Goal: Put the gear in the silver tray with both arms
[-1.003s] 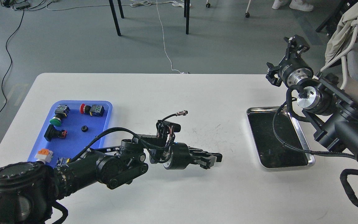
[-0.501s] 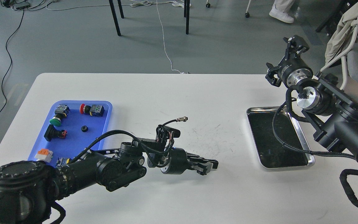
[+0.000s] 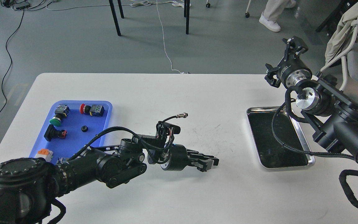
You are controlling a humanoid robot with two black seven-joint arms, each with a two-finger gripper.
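Note:
The gear (image 3: 84,128) is a small black toothed ring lying in the blue plastic tray (image 3: 73,140) at the table's left. The silver tray (image 3: 264,137), with its dark mirror-like bottom, sits at the right and holds nothing. My left gripper (image 3: 212,162) lies low over the middle of the table, pointing right, fingers together with nothing visible between them. It is well right of the gear and left of the silver tray. My right gripper (image 3: 284,60) is raised beyond the silver tray's far right corner, with its claws spread wide and empty.
The blue tray also holds a green push button (image 3: 55,120), a red button switch (image 3: 87,109), a black switch (image 3: 54,133) and an orange-white connector (image 3: 43,153). A black cable (image 3: 278,137) from my right arm hangs over the silver tray. Chair legs and a walking person stand beyond the table.
My left gripper has drawn back slightly to the left and dipped a little. My right gripper has barely shifted. A person's feet have moved in the background.

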